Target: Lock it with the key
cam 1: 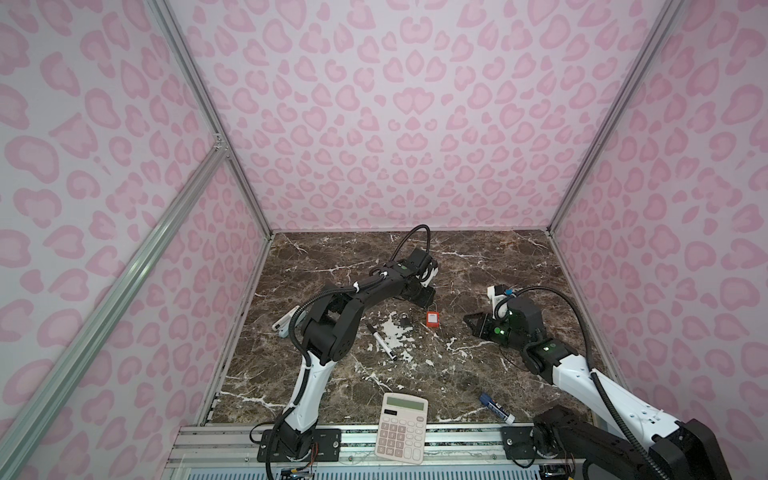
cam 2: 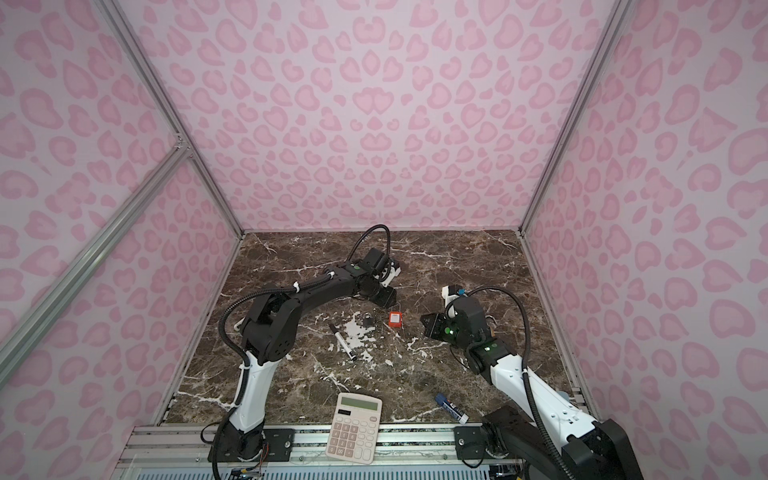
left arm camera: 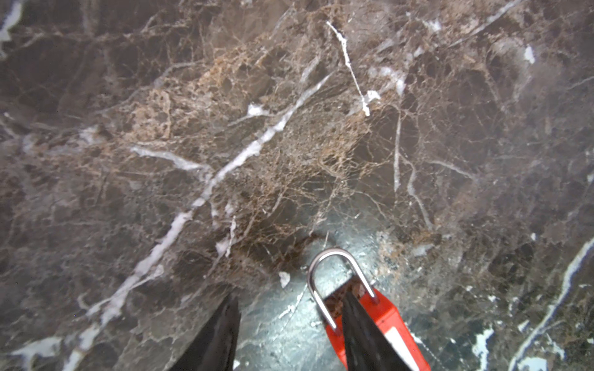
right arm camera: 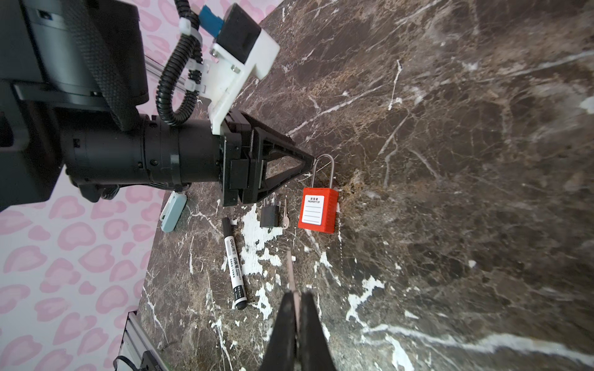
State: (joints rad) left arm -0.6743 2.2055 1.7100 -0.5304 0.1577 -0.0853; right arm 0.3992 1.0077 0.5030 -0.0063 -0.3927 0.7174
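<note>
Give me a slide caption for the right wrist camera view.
Left claw at the shackle of the red padlock; shut right claw grips a thin key.

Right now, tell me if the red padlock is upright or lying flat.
Lying flat: the red padlock rests on the table with its white label facing up.

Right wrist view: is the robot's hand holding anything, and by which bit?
Yes. The right gripper is shut on a thin, pale metal key, pinching one end between the fingers; the rest sticks out.
</note>
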